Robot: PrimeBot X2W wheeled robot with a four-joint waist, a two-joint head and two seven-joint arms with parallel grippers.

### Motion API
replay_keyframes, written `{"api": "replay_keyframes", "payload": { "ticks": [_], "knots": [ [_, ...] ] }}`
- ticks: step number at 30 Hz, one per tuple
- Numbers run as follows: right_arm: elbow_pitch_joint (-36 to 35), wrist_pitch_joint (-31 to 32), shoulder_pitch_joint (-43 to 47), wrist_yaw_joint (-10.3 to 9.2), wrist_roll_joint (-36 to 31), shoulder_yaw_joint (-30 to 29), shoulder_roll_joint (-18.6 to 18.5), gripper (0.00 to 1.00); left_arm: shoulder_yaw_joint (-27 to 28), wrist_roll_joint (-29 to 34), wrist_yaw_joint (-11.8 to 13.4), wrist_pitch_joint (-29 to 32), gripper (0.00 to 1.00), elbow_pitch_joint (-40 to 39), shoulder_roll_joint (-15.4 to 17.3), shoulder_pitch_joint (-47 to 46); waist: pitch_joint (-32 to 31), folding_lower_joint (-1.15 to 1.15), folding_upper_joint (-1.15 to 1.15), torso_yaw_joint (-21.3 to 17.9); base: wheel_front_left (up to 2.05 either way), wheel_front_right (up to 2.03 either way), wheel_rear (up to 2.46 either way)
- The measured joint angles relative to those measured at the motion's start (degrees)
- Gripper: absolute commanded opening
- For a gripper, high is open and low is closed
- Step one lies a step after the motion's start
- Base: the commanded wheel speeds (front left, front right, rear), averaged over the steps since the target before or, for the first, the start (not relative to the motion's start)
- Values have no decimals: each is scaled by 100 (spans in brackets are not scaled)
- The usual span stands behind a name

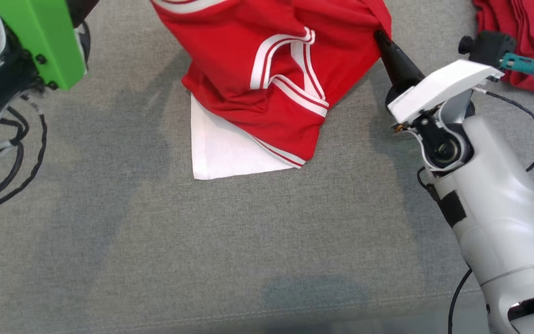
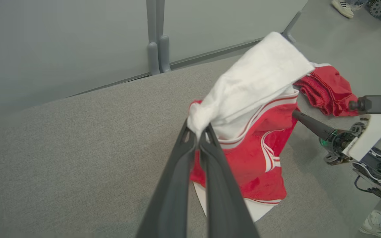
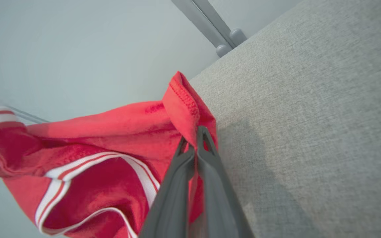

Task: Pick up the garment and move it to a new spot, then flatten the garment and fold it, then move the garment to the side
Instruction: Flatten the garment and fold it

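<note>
You've got right claw [image 3: 195,137] pinched tight on red hem, at right edge of garment [image 1: 267,88]. Your left claw [image 2: 197,132] is clamped on bunched white fabric at garment's top, up off bench [image 1: 202,260]. Garment is slung between your two claws and droops below them. Its white lower corner lies on bench, centre-far. Spare red cloth pile [image 1: 522,32] sits far right, past your right arm, apart from garment.

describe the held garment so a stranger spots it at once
On the grey surface, look at its far middle. The garment hangs there, pinched by the left gripper and right gripper. Unlike the red pile lying at right, it has broad white stripes and a white panel.
</note>
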Motion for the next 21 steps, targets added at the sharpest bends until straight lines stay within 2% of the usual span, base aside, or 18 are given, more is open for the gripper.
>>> {"api": "replay_keyframes", "payload": {
  "ticks": [4, 6, 11, 16, 21],
  "knots": [
    [-544, 740, 69, -123, 1062, -156, -42, 0, 93, -386, -11, 259, 0, 73, 75, 192, -164, 0, 0, 15, 0, 0, 0],
    [-1132, 1070, 62, -163, 1539, -80, -116, 0, 137, -602, -11, 363, 0, 65, 80, 231, -255, 0, 0, 26, 0, 0, 0],
    [-2214, 1629, -53, -164, 2397, -326, -593, 0, 387, -967, -12, 571, 0, -4, 123, 231, -502, 0, 0, 61, 0, 0, 0],
    [-2686, 1961, -50, -164, 2878, -846, -1063, 0, 483, -1148, -69, 818, 0, -84, 314, 231, -764, 0, 0, 89, 0, 0, 0],
    [-2729, 2262, 95, -163, 2994, -1169, -1537, 0, 588, -1325, -111, 1066, 0, -152, 578, 233, -1020, 0, 0, 105, 0, 0, 0]
  ]
}}
